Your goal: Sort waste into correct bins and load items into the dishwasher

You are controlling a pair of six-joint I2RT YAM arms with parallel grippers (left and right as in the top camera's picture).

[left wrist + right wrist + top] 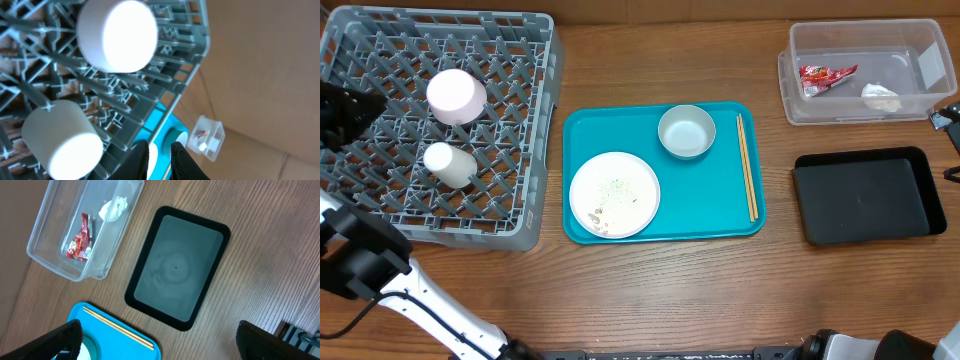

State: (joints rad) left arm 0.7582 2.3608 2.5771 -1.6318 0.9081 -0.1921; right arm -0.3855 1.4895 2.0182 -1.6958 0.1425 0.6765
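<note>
A grey dish rack (pixel 510 215) at the left holds two white cups, one larger (pixel 456 95) and one smaller (pixel 450 164). A teal tray (pixel 710 200) in the middle carries a white plate (pixel 614 194) with crumbs, a pale blue bowl (pixel 686 131) and wooden chopsticks (pixel 747 165). My left gripper (pixel 365 103) hovers over the rack's left side; in its wrist view its fingers (pixel 160 160) are nearly together and hold nothing, above the cups (pixel 120 35) (pixel 62 140). My right gripper (pixel 165 342) is wide open and empty at the right table edge (pixel 950 125).
A clear bin (pixel 800 95) at the back right holds a red wrapper (pixel 825 77) and a white crumpled tissue (pixel 881 97). A black tray (pixel 868 195) lies in front of it. Both show in the right wrist view, bin (pixel 50 235) and tray (pixel 177 267).
</note>
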